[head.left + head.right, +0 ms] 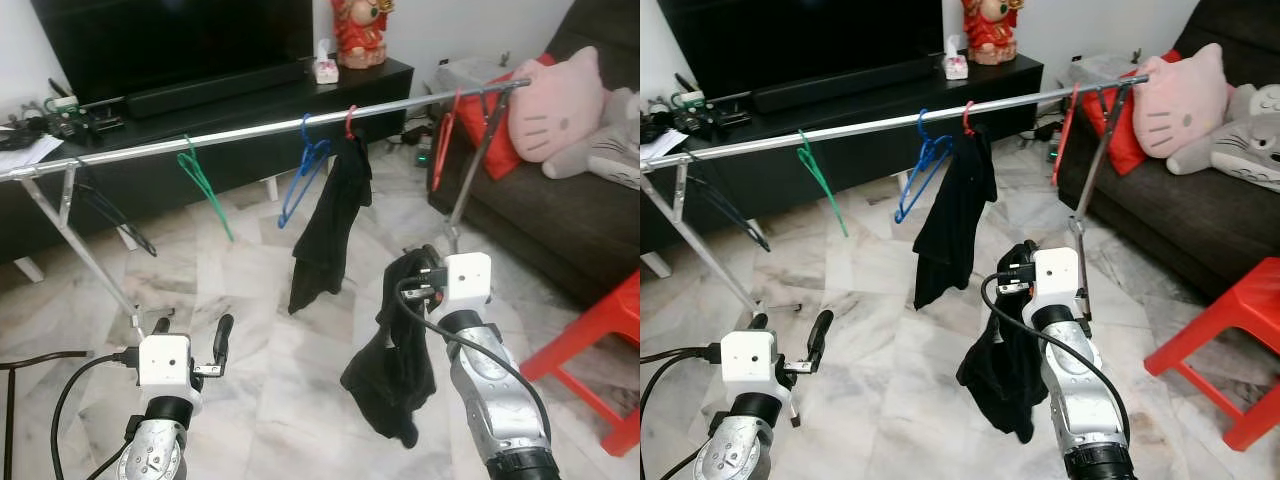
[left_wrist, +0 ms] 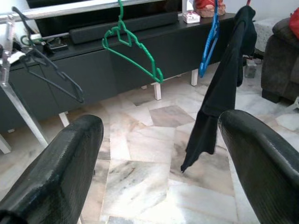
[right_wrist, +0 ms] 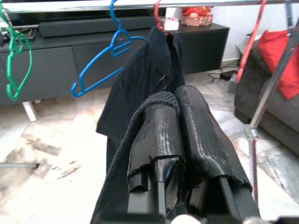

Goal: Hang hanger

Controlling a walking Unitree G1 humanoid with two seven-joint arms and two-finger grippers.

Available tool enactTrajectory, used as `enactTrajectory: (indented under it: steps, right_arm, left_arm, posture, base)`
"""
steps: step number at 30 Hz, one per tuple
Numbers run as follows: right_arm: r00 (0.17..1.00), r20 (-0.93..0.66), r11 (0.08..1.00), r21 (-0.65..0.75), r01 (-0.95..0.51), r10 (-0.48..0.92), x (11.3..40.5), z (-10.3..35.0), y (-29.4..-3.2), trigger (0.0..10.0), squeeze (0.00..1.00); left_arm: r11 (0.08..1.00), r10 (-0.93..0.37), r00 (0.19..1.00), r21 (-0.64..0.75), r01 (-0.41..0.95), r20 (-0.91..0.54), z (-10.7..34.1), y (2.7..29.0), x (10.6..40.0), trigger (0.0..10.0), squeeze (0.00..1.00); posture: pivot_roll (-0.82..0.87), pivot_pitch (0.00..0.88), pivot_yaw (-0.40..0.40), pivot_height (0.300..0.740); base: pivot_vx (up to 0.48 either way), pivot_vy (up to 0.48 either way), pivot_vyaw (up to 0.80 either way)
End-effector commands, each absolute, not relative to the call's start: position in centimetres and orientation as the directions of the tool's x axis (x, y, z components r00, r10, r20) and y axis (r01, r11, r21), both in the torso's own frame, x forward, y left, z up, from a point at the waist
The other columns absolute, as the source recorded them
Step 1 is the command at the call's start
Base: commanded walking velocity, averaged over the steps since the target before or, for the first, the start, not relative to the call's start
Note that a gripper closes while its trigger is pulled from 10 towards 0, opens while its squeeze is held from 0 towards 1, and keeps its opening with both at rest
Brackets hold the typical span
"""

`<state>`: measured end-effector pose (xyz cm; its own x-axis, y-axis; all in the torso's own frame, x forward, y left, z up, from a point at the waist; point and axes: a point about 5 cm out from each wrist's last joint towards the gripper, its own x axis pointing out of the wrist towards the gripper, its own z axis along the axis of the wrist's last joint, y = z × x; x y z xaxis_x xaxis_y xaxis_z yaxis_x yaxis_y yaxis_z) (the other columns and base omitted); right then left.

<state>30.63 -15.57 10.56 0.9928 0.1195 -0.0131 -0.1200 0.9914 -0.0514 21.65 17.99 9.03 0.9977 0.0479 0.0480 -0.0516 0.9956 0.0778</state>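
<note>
A silver clothes rail (image 1: 250,130) runs across in front of me. On it hang a black hanger (image 1: 110,210), a green hanger (image 1: 203,180), a blue hanger (image 1: 303,165), a red-hooked hanger carrying a black garment (image 1: 330,225), and a bare red hanger (image 1: 443,145) near the right end. My right gripper (image 1: 420,270) is below the rail, right of the hung garment, shut on a second black garment (image 1: 395,360) that drapes down from its fingers (image 3: 161,126). I cannot see a hanger inside that cloth. My left gripper (image 1: 192,328) is low on the left, open and holding nothing.
A black TV cabinet (image 1: 230,160) stands behind the rail. A dark sofa (image 1: 560,230) with a pink cat cushion (image 1: 555,105) is at the right, with a red stool (image 1: 610,340) in front of it. The rail's slanted legs (image 1: 80,255) reach the marble floor.
</note>
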Motion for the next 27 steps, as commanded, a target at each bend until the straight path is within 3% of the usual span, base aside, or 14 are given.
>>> enactTrajectory:
  steps: [1,14,27]
  right_arm:
    - [0.994,-0.006,0.992,-0.048,-0.113,0.113,30.5,10.7,-15.5,10.0,0.00]
    - [0.992,0.011,0.992,-0.025,-0.124,0.124,31.1,11.2,-14.6,10.0,0.00]
    - [0.995,-0.008,0.995,-0.017,-0.096,0.096,30.8,10.7,-15.0,10.0,0.00]
  left_arm:
    - [0.996,0.033,0.999,0.085,-0.036,0.038,9.1,18.0,21.5,10.0,0.00]
    - [0.994,0.038,0.999,0.101,-0.042,0.039,9.3,18.4,21.9,10.0,0.00]
    - [0.993,-0.027,0.998,0.114,0.021,0.050,9.6,17.7,22.7,10.0,0.00]
  posture:
    - [-0.07,0.000,0.028,0.732]
    - [-0.06,0.000,0.017,0.732]
    - [-0.09,0.000,0.046,0.732]
  base:
    - [0.000,0.000,0.00]
    - [0.000,0.000,0.00]
    - [0.273,0.000,-0.03]
